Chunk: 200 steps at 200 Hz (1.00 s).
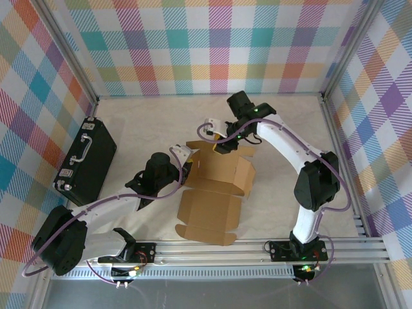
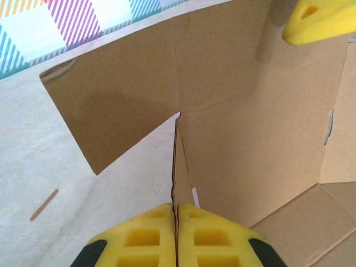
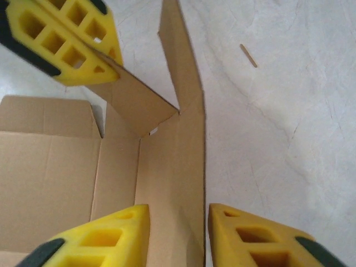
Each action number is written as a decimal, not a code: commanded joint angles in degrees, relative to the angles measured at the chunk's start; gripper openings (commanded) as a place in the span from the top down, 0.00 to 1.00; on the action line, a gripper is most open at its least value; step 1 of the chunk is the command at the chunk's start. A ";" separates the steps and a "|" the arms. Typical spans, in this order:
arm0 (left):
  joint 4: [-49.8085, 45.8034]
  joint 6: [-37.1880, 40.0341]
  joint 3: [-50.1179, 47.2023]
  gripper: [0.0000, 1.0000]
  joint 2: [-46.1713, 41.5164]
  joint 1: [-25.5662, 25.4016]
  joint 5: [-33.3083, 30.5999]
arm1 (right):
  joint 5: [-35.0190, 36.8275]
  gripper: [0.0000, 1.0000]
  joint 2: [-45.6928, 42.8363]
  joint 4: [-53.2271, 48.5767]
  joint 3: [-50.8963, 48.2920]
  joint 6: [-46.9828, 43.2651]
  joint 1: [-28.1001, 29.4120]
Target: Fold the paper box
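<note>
From above, the fingertips of both arms are masked by their own wrists and by raised cardboard, so the grips are read from the wrist cameras. In the left wrist view the left gripper (image 2: 176,236) is seen pressed shut on the edge of an upright wall of the paper box (image 2: 233,128), with the sheet pinched between the two yellow pads, which are cut off by the lower edge of the frame. In the right wrist view the right gripper (image 3: 178,222) is seen with its jaws parted, one on each side of another upright wall. Whether either pad touches the cardboard cannot be made out, and the finger bases are cropped. The box is placed near the middle of the table (image 1: 141,122), just ahead of the two arm bases, and is partly folded: walls are raised at its far end, while a flat flapped panel is spread toward the near edge. Bare cardboard floor is seen within the raised walls. A black case (image 1: 87,158) is laid at the left, well apart from the box; its lid is shut and its contents are hidden. A thin brown sliver (image 3: 248,55) is seen on the table near the box; what it is cannot be told.
</note>
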 commanded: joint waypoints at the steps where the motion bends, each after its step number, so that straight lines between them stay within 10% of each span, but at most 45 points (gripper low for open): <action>1: 1.26 2.03 -0.84 1.00 -0.23 -0.16 -0.47 | -1.09 0.83 0.62 -3.91 1.47 -3.87 0.53; 17: 0.58 1.88 -0.32 0.92 -0.20 -0.14 -1.72 | -0.36 1.00 0.59 -4.28 1.47 -4.82 0.53; 71: -9.75 -4.56 2.94 0.22 -6.92 -0.16 -3.48 | 0.43 1.00 -0.25 -2.60 1.38 -4.63 0.52; 131: -17.90 -2.74 5.83 0.09 -17.87 0.38 1.53 | -0.76 1.00 -2.58 0.38 -1.59 -5.27 0.53; 200: -18.05 2.79 15.35 0.12 -1.39 6.96 14.16 | -0.70 1.00 -3.98 2.48 -3.63 -6.02 0.53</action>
